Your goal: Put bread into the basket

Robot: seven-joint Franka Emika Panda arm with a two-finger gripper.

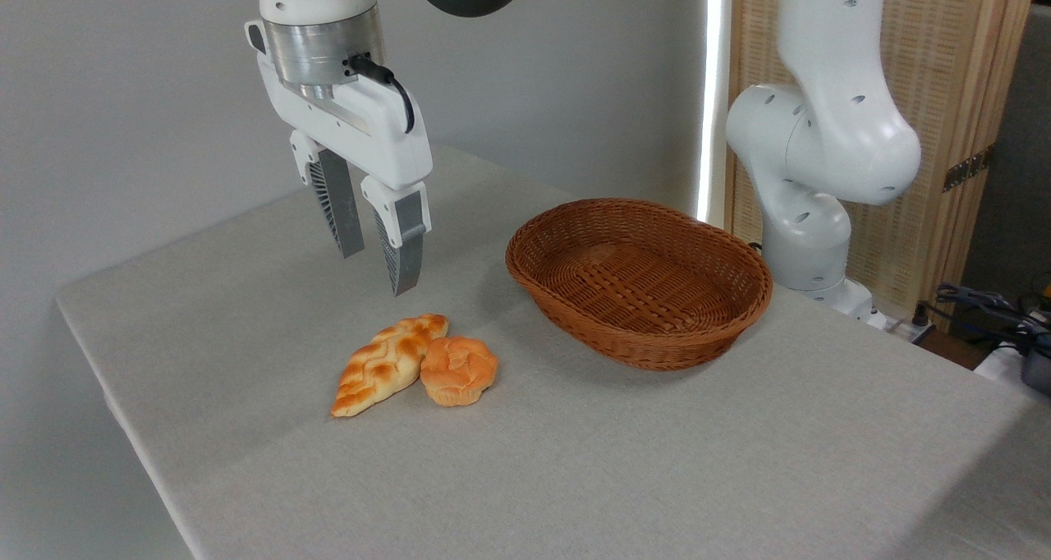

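Note:
The bread (458, 369), a small round orange-golden bun with a swirled top, lies on the grey tablecloth at centre left. To its right and a little behind stands the basket (739, 314), an oval brown wicker one with nothing in it. My gripper (376, 268) hangs above the table, up and to the left of the bread, well clear of it. Its two grey fingers (402, 248) are spread apart and hold nothing.
A longer braided golden loaf (387, 363) lies touching the bun's left side. The arm's white base (809, 215) rises behind the basket at the right. The table's left edge (90, 355) drops off near the loaf. Cables (985, 305) lie at the far right.

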